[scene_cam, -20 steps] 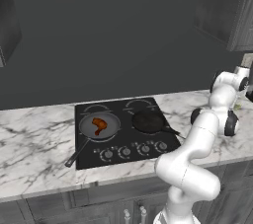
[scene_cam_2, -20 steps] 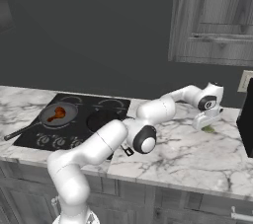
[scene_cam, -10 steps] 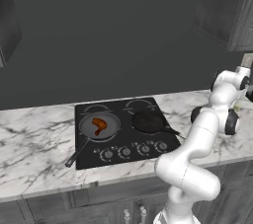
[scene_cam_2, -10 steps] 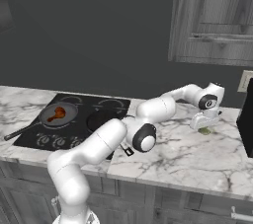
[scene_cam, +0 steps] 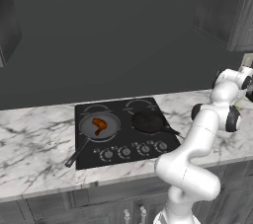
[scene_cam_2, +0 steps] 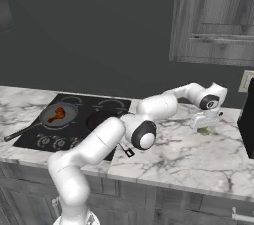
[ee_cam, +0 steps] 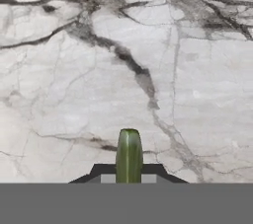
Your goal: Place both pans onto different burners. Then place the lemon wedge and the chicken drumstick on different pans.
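Note:
My gripper (scene_cam_2: 206, 124) is far out on the right of the marble counter, shut on the lemon wedge (scene_cam_2: 205, 130). In the hand view the wedge (ee_cam: 129, 155) stands as a small green sliver between my fingertips, close over the marble. The wide grey pan (scene_cam: 111, 128) sits on the front left burner of the black cooktop (scene_cam: 124, 131), with the orange-brown chicken drumstick (scene_cam: 100, 125) inside it. To its right on another burner sits the smaller black pan (scene_cam: 148, 121), nothing in it. From the right base view, the grey pan (scene_cam_2: 68, 116) and drumstick (scene_cam_2: 58, 115) lie far left of my gripper.
A dark appliance (scene_cam_2: 247, 120) stands just right of my hand, under a wall outlet (scene_cam_2: 245, 81). Knobs (scene_cam: 133, 150) line the cooktop's front. The grey pan's long handle (scene_cam: 76, 153) reaches toward the counter edge. Upper cabinets (scene_cam_2: 213, 16) hang above the right counter.

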Controlling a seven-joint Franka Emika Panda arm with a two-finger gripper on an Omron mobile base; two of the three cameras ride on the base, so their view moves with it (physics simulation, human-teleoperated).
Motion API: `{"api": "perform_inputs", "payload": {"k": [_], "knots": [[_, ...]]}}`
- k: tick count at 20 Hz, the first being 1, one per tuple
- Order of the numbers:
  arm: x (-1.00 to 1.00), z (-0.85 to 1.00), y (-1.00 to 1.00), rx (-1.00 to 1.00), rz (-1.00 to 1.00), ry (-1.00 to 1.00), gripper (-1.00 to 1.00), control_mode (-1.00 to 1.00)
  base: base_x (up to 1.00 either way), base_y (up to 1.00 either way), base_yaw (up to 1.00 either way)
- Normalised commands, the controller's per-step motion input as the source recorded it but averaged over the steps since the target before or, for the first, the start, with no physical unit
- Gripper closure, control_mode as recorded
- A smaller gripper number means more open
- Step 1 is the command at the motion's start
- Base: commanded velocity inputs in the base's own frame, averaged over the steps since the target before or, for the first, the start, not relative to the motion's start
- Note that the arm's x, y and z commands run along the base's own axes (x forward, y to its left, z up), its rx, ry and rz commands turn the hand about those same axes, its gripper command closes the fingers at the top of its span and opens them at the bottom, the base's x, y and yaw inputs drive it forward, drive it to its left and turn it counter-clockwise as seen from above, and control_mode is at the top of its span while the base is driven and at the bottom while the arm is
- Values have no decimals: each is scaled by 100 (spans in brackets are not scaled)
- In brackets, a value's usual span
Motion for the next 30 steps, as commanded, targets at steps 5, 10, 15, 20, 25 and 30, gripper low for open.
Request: {"api": "perform_inputs", "payload": {"k": [5, 10, 15, 20, 25, 30], "knots": [[-6, -15, 35, -16, -6, -29, 100, -100, 0, 0, 0], [-1, -24, 39, -19, -6, -28, 100, -100, 0, 0, 0], [-2, -25, 34, -18, -5, -29, 100, -100, 0, 0, 0], [0, -20, 24, -16, -5, -31, 100, -100, 0, 0, 0], [0, -10, 11, -8, -4, -18, 100, -100, 0, 0, 0], [0, 3, 2, 0, -3, 1, 100, -100, 0, 0, 0]]}}
